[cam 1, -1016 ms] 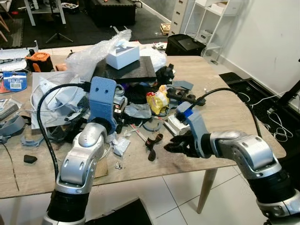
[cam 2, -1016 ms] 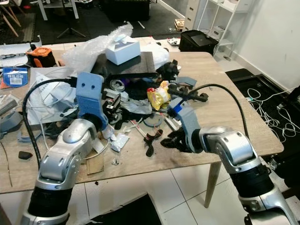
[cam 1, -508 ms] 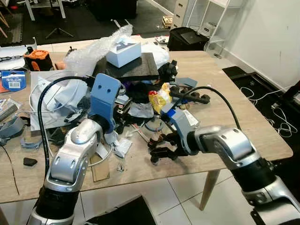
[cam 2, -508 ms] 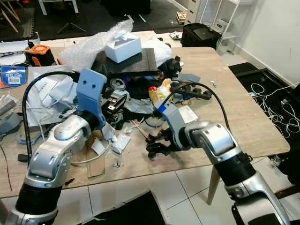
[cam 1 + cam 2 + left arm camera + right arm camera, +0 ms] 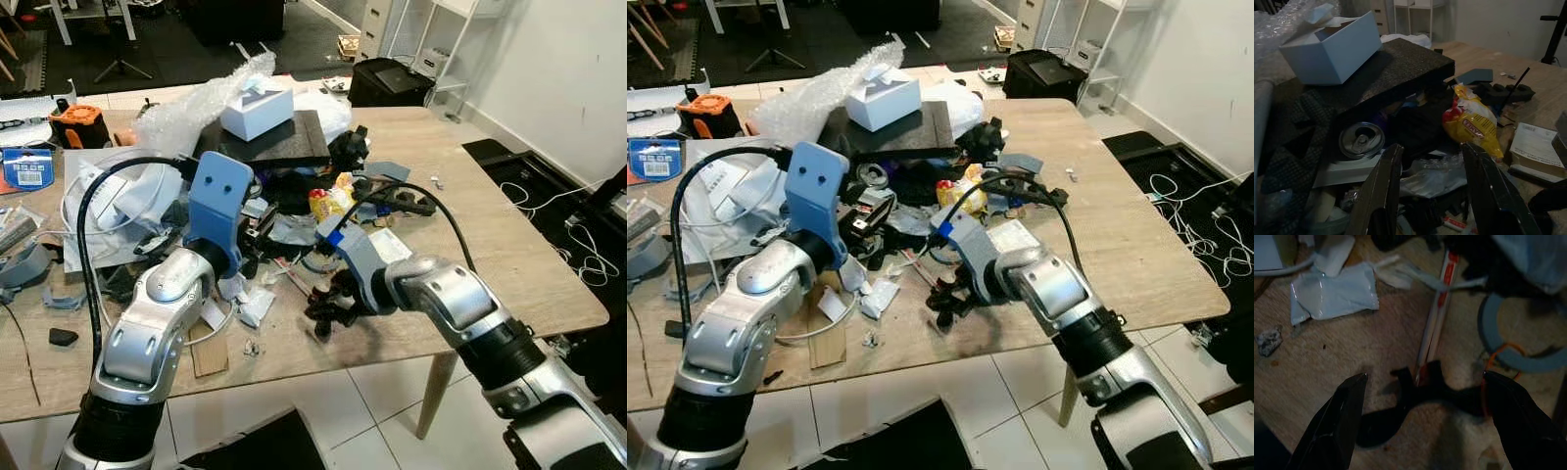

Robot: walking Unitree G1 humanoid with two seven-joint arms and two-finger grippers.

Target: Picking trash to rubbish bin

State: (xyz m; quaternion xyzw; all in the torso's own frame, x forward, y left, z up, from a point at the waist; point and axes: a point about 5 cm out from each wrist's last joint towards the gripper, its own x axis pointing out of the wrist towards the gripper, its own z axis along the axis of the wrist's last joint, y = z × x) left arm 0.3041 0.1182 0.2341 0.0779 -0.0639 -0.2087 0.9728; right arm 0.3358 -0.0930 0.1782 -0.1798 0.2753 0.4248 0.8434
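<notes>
Two silver arms are reaching over one wooden table point(image 5: 509, 245) piled with trash. Nearest the table's front edge, the right gripper point(image 5: 328, 311) is hovering low over one black curved piece point(image 5: 1415, 396) that is lying flat on the wood. Its two fingers point(image 5: 1334, 428) are spread wide, one on each side of the piece, and they are holding nothing. A red and white stick point(image 5: 1436, 316) is lying just past the piece, beside one small white packet point(image 5: 1334, 293) and one grey ring point(image 5: 1513, 340). The left gripper point(image 5: 1432, 196) is sitting higher, over the pile, with its two fingers open and empty. Past it are lying one silver can point(image 5: 1361, 139) and one yellow snack bag point(image 5: 1471, 122). Farther back, one white box point(image 5: 257, 113) is sitting on one black foam slab point(image 5: 284, 142). One black bin point(image 5: 392, 88) is standing on the floor behind the table.
</notes>
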